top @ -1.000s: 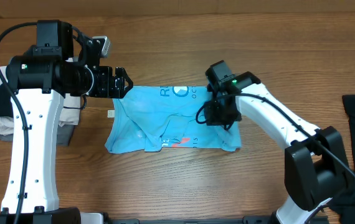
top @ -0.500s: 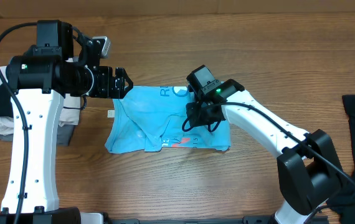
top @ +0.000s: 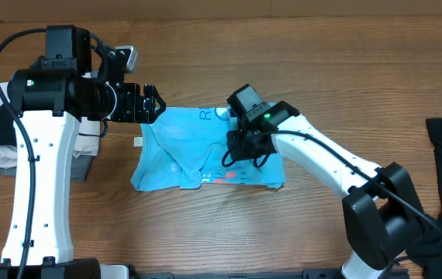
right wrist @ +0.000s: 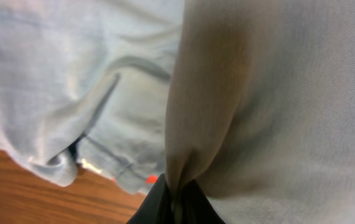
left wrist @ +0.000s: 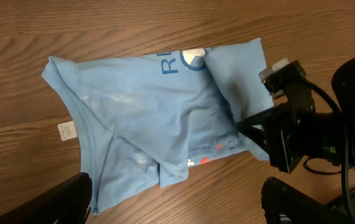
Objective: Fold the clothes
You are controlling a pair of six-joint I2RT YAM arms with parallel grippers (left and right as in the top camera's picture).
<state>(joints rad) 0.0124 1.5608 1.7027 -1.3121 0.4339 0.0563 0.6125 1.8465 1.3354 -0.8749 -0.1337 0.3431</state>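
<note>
Leftward over the T-shirt (top: 176, 143) comes the right gripper (top: 233, 152), pinching a fold of it; left gripper (top: 156, 103) hangs spread beside its corner.

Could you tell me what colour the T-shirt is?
T-shirt: sky blue, clearest in the left wrist view.

The blue T-shirt (left wrist: 134, 106) carries a large "R" next to a round emblem (left wrist: 193, 58), near the right gripper (left wrist: 250, 124). Small "15" sits just beside its fingertips.
</note>
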